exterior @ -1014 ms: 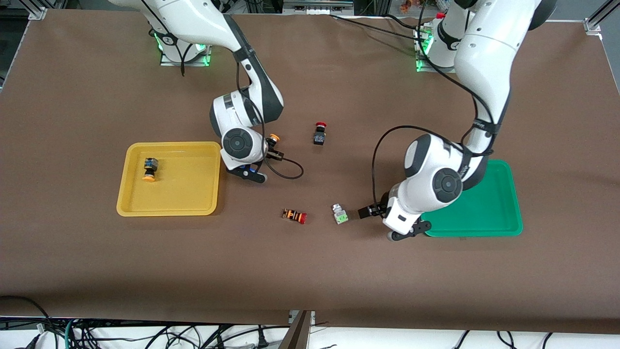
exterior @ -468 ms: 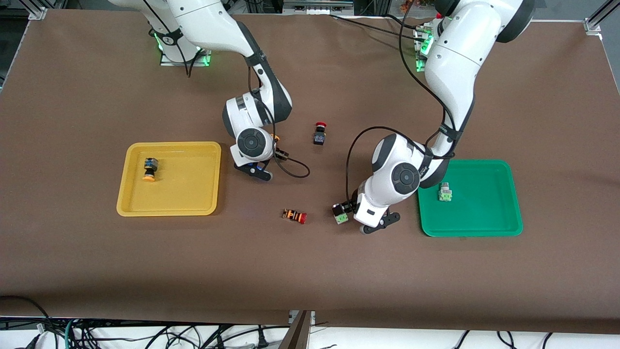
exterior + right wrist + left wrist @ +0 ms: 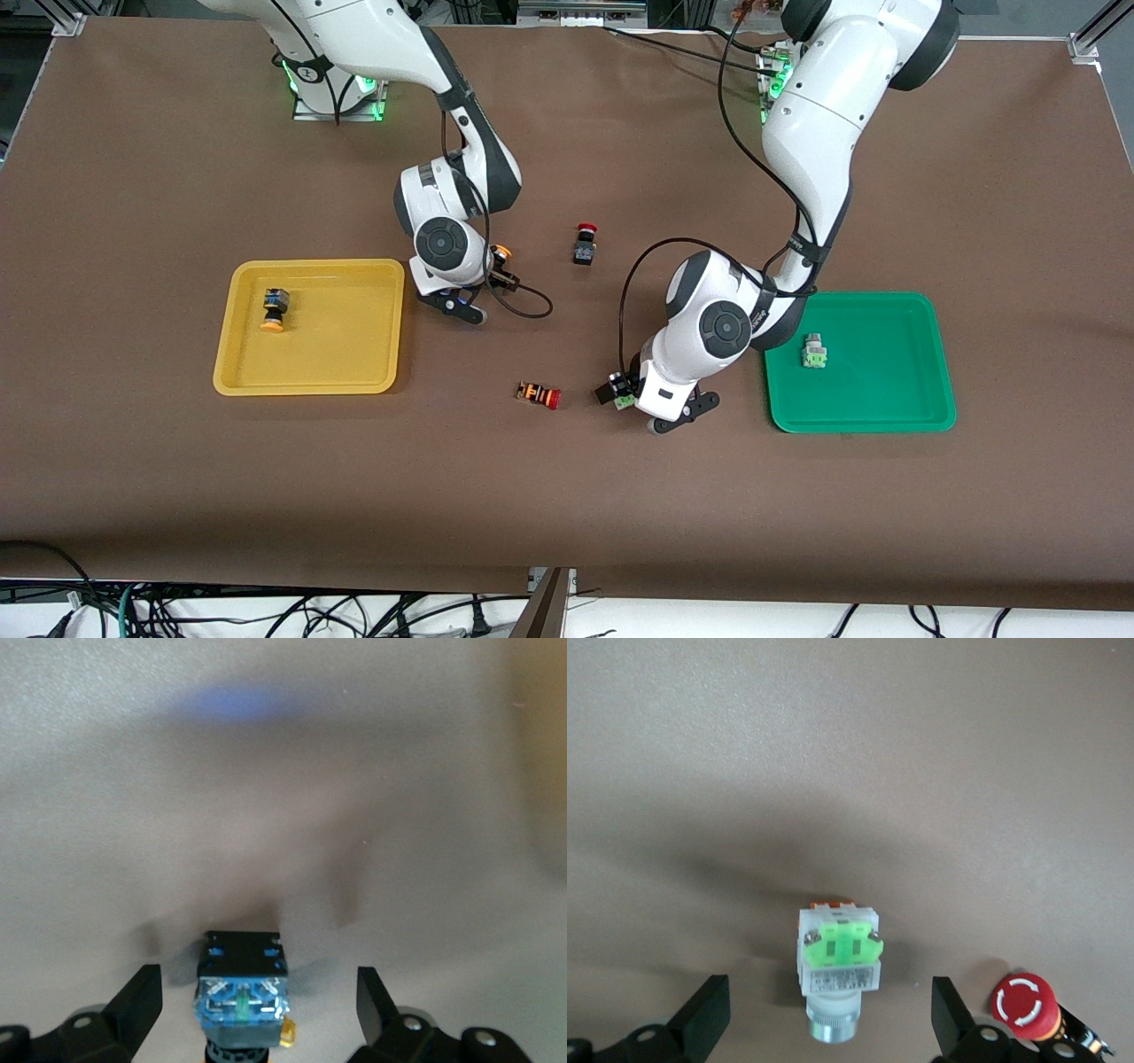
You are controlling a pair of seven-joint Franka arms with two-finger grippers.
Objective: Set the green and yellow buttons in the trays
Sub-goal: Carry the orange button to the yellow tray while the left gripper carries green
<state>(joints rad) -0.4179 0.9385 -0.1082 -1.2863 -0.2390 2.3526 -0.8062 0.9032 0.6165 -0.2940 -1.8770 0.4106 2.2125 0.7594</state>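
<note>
A green button lies on the table between the trays; in the left wrist view it sits between the spread fingers of my open left gripper, untouched. A yellow button lies beside the yellow tray; in the right wrist view its dark blue body sits between the open fingers of my right gripper. A second yellow button lies in the yellow tray. A second green button lies in the green tray.
A black switch with a red cap lies mid-table, farther from the camera. An orange-striped switch with a red cap lies close beside the loose green button, also showing in the left wrist view. The right arm's cable loops onto the table.
My left gripper has moved from beside the green tray to over the loose green button, uncovering the button in the tray. My right gripper has shifted slightly around the yellow button.
</note>
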